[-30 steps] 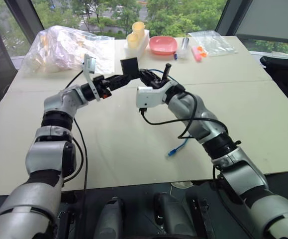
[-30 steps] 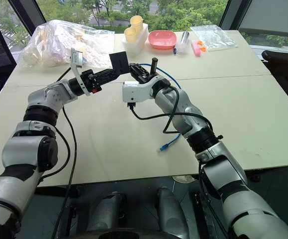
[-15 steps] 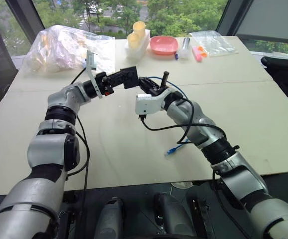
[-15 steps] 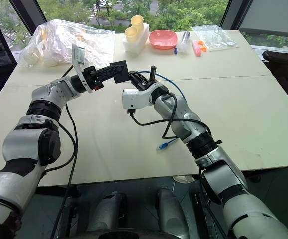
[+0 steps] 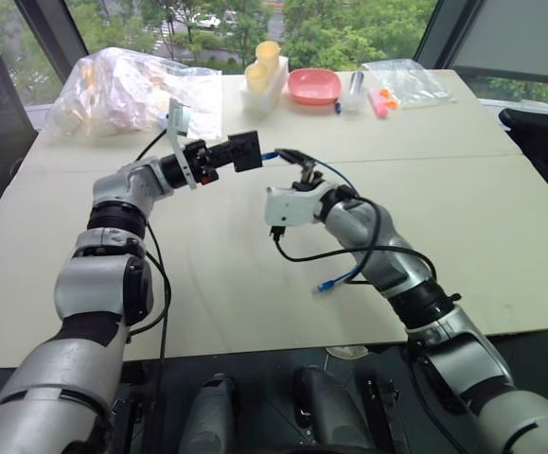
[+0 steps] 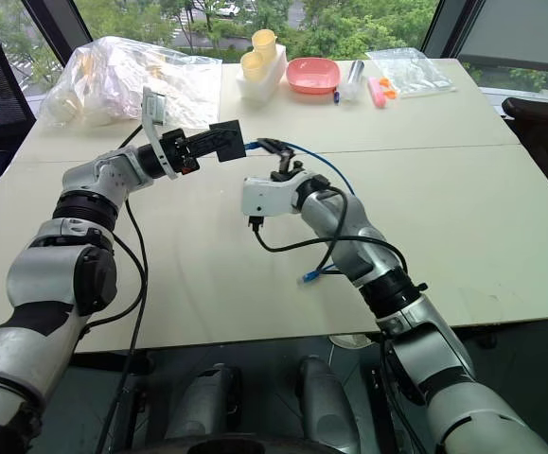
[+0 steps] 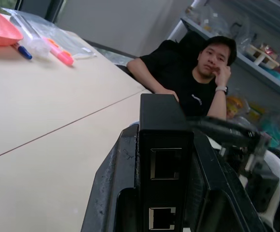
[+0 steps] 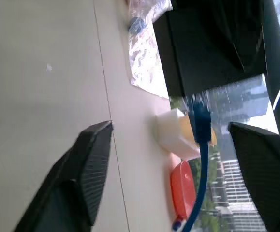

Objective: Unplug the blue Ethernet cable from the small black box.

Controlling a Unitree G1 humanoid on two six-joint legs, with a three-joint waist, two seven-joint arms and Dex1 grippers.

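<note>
so the right gripper (image 8: pixel 169 179) just popped wide open, letting go of the thin bright-blue Ethernet cable (image 8: pixel 200 145), while the left gripper (image 5: pixel 224 154) has clamped shut on the small flat matte-black plastic box (image 5: pixel 247 149), plug still seated at its 3 o'clock side, so not unplugged yet I think.

Both arms are raised above the desk (image 5: pixel 501 236), bent toward each other. The left gripper (image 5: pixel 238 152) is clamped on the small black box (image 6: pixel 227 140); the right gripper (image 6: pixel 275 157), just beside the box, has its 2 fingers spread apart.
</note>
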